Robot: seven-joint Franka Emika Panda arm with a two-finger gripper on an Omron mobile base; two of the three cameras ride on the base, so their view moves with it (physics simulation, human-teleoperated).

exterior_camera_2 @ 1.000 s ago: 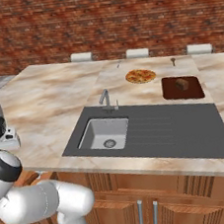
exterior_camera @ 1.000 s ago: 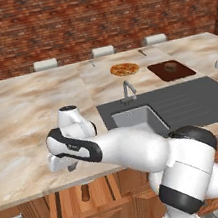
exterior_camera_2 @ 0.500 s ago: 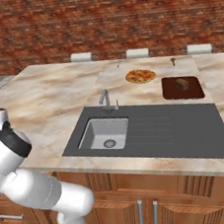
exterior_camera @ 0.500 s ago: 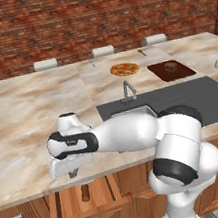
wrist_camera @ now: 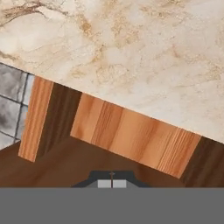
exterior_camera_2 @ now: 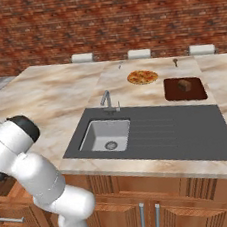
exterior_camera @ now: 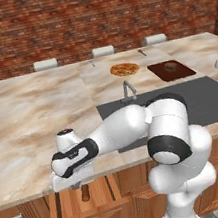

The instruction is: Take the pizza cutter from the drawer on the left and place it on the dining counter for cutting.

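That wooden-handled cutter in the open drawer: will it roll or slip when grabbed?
The pizza cutter looks rigid; its short rounded handle may roll if nudged sideways. Being small, it is probably light. Its smooth wood could slip in a narrow pinch.

No text, label, brand, number or sign can be read on anything in these views

Red brick wall [exterior_camera: 90,18] behind. Three white chairs [exterior_camera_2: 139,54] along far side. Grey tiled floor [wrist_camera: 11,105]. Light even.
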